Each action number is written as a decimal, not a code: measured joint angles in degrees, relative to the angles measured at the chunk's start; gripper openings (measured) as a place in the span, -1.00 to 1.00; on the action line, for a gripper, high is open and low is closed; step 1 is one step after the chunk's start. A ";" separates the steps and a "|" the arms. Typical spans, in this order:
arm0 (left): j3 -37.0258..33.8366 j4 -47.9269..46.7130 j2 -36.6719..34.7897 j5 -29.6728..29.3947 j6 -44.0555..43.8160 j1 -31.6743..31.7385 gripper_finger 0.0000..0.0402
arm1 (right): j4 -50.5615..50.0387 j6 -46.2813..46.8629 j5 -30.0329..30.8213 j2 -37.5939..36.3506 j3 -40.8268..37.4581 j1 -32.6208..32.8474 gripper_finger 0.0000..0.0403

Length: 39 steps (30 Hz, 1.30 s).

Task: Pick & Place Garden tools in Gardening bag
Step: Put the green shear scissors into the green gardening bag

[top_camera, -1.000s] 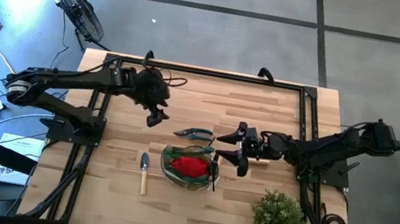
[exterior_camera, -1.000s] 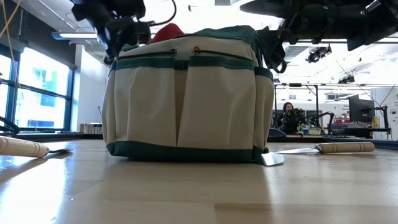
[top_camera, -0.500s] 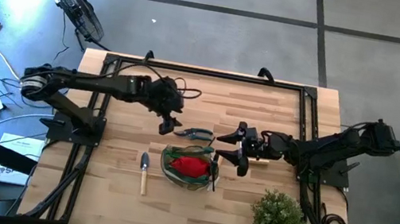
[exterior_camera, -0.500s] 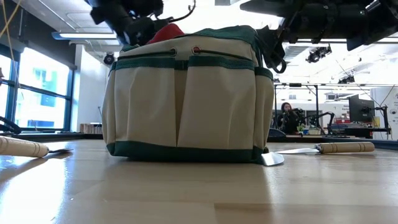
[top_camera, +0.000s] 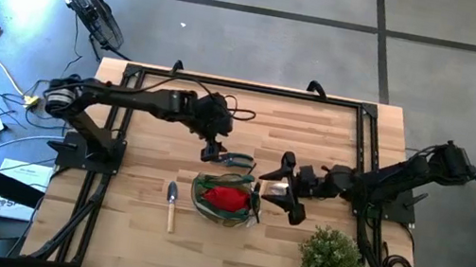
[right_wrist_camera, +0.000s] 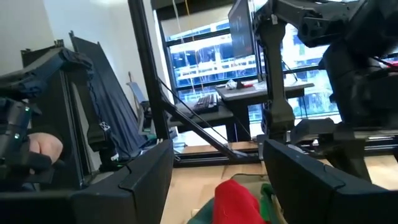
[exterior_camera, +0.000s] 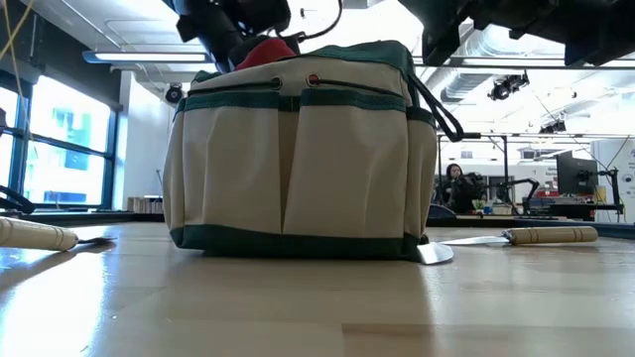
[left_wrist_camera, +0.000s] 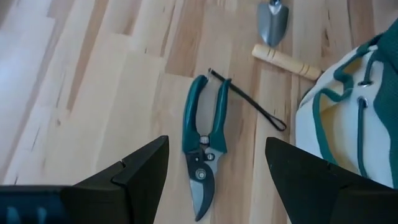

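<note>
Shears are lying flat on the table, directly beneath the left gripper, which is now hanging over them with its fingers spread wide and nothing between them. A second ago that gripper was off to the left of the shears; it has swung across and is now lining up above them, so I judge the pick of the shears is starting. Their blades are pointing back toward the gripper and their green handles away from it, with a thin cord trailing from the handle end toward the bag.

Just beyond the handles, a trowel is lying near the bag's rim. Another trowel is lying on the table well off from the left gripper, on the bag's far side from the right arm.

Meanwhile the right gripper is rising slightly, with its fingers apart and empty, hovering just beside the bag's rim.

Inside the bag, a red glove is sitting, its top poking above the rim in the low view. Whether anything else is in the bag, I cannot tell. So the shears and both trowels are waiting outside.
</note>
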 joint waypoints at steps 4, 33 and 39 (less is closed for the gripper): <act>0.84 0.05 1.55 0.01 0.14 0.02 0.29 | -0.56 0.26 0.14 0.00 0.00 -0.03 0.19; 1.59 -1.08 3.19 -1.18 1.71 -4.47 0.29 | -2.57 2.30 0.13 0.00 0.00 -0.07 0.19; 1.53 -2.74 4.14 -1.76 1.69 -4.39 0.29 | -2.59 3.50 0.13 0.00 0.00 -0.07 0.19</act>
